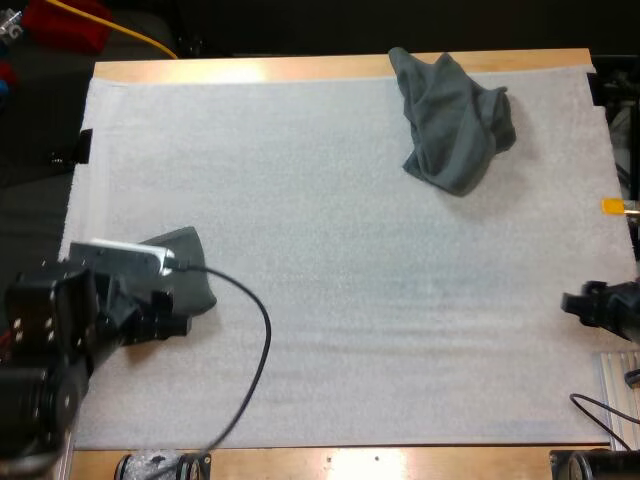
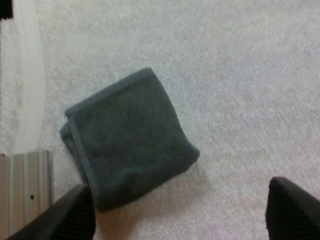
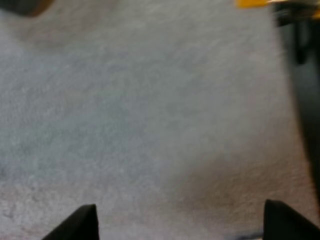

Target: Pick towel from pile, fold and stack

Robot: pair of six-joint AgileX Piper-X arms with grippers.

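A: You see 2 towels, the crumpled towel (image 1: 455,125) and the folded towel (image 2: 130,137); both plain dark grey-green.
B: And your mat (image 1: 350,300) is white, faintly speckled; the table (image 1: 250,69) light brown wood.

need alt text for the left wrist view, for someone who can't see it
A folded dark grey-green towel lies flat on the white mat. The left gripper hangs over it, open, with one of its black fingers near the towel's edge. A ribbed metal plate sits beside the mat, close to the towel.
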